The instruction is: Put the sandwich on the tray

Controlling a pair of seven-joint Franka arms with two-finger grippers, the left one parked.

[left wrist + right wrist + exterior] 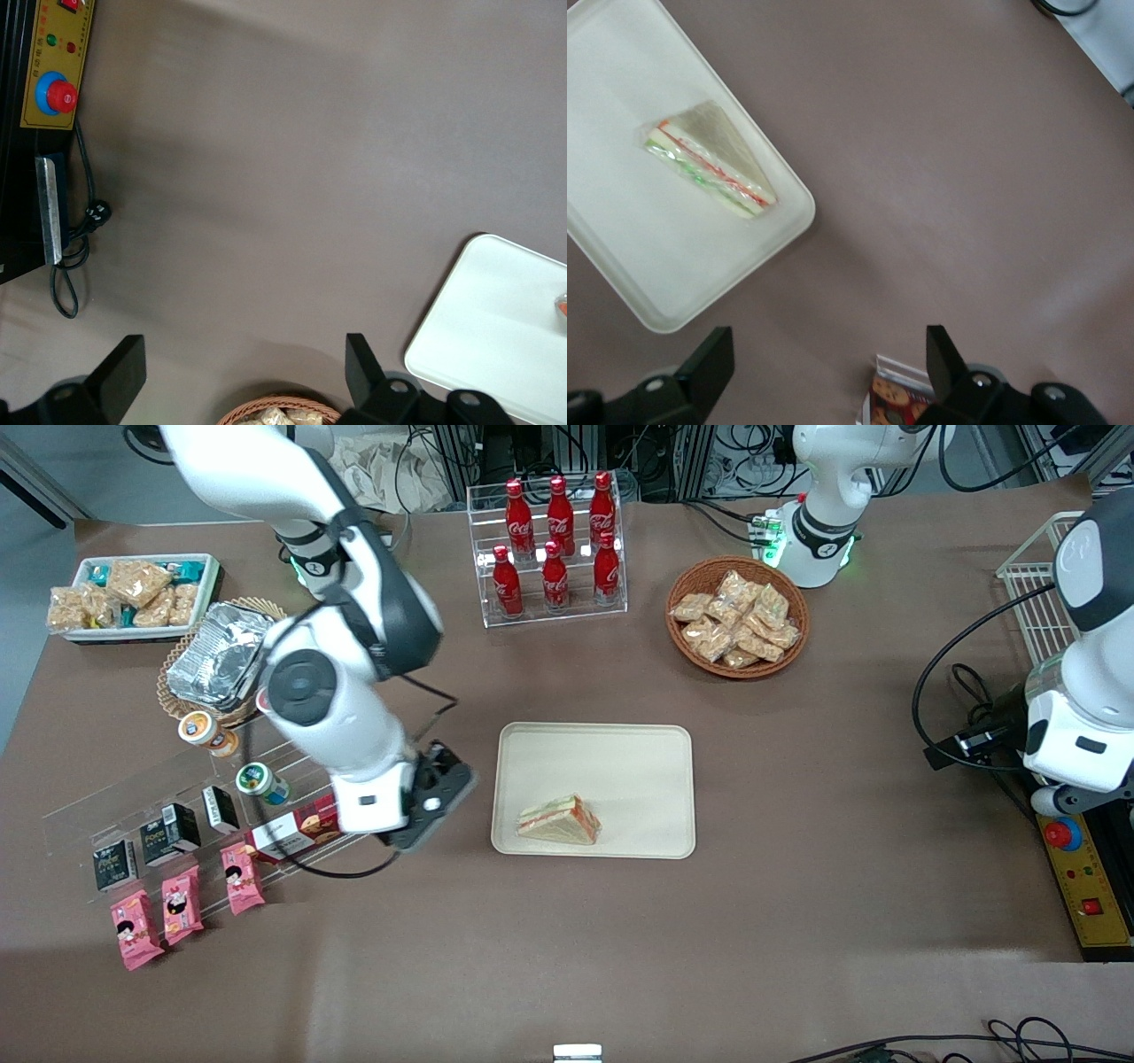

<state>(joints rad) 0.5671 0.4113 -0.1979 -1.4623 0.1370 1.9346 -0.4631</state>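
Note:
The wrapped triangular sandwich [559, 820] lies flat on the cream tray [620, 762], near the tray's corner closest to the front camera and the working arm. In the right wrist view the sandwich [709, 159] rests on the tray [620, 239] with its orange-red and green layers showing. My right gripper [434, 797] hangs above the brown table beside the tray, toward the working arm's end. Its fingers [713, 359] are wide apart and hold nothing. The tray's corner also shows in the left wrist view [496, 328].
A red cookie box [297, 828] lies under the gripper, with pink snack packets [182, 903], small black cartons [168, 834] and cups [261, 782] around it. A foil container [217, 655], a white bin of snacks [133, 593], a cola bottle rack [554, 540] and a wicker basket [737, 615] stand farther from the camera.

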